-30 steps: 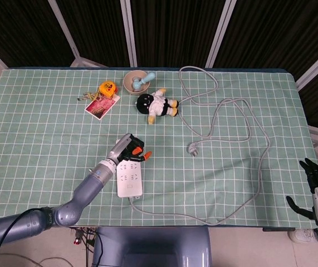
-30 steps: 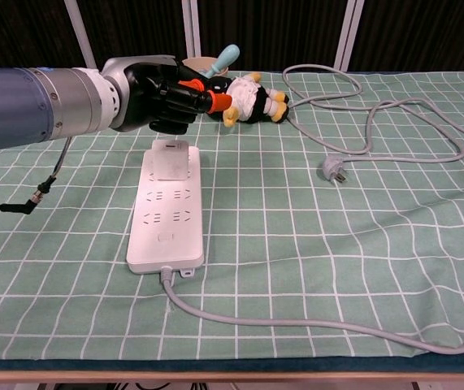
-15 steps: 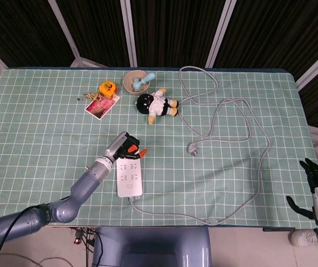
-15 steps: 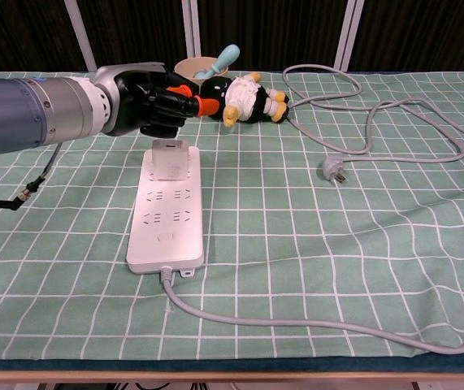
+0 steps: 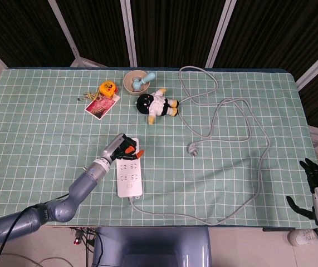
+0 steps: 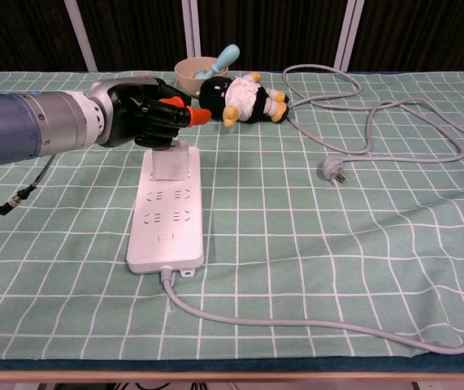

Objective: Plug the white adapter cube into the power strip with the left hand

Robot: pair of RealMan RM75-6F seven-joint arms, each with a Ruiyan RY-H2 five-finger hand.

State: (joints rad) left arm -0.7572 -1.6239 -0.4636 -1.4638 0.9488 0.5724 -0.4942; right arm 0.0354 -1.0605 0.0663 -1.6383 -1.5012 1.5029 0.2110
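The white power strip lies lengthwise on the green checked cloth, also seen from the head view. The white adapter cube stands upright on the strip's far end. My left hand hovers just above and to the left of the cube, its fingers curled in and its orange fingertips pointing right; nothing shows in its grasp. From the head view the left hand covers the strip's far end and hides the cube. My right hand hangs off the table's right edge with fingers apart.
A plush penguin and a bowl with a blue utensil sit just behind the strip. A loose grey plug and its looping cable lie to the right. A yellow tape measure and a card lie at the far left.
My left hand has shifted slightly and sunk closer to the cube. The cube, in plain view a second ago, now stands partly covered on the strip.
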